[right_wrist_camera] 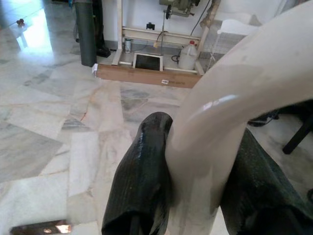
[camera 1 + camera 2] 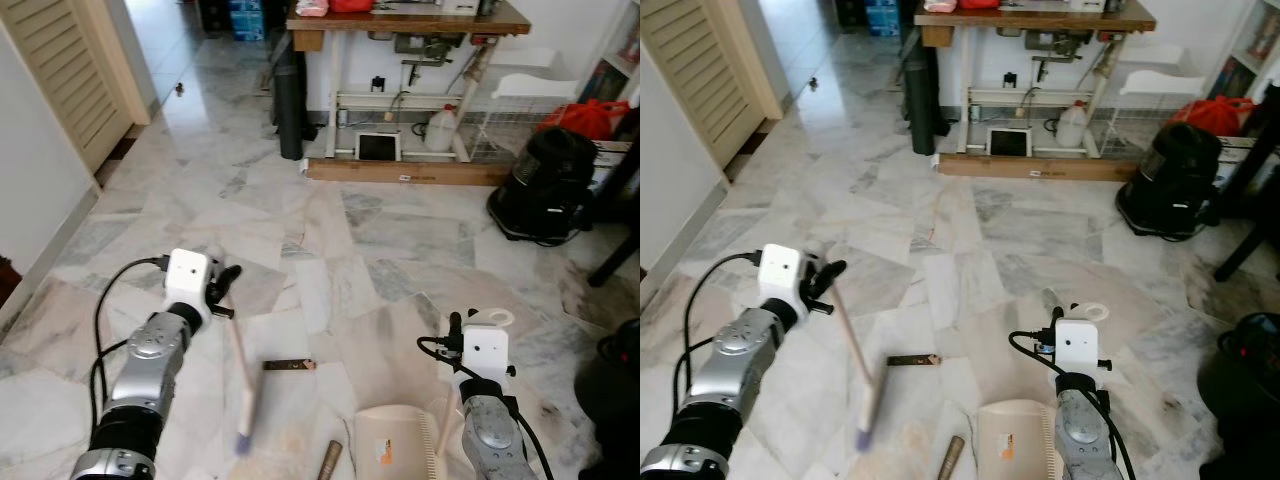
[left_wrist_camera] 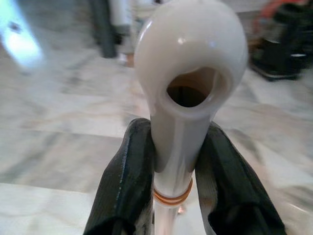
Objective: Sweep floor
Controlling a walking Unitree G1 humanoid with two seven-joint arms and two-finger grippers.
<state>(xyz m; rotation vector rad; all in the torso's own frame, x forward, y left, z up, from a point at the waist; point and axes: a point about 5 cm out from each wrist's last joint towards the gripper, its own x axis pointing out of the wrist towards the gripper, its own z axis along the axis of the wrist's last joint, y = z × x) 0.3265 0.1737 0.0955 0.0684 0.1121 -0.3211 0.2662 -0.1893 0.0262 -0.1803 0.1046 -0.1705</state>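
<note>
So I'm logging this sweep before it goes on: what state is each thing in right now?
Left gripper: shut on the broom handle.
Broom: tilted, head down on the floor.
Right gripper: shut on the dustpan handle.
Dustpan: resting on the floor.
Brown strip: lying flat on the floor, not in the dustpan.

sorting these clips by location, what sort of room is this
Likely a home utility or sewing corner: a marble-tiled floor, a worktable with a sewing machine's parts hanging under it, and a black vacuum cleaner nearby. A louvred door stands at the left.
</note>
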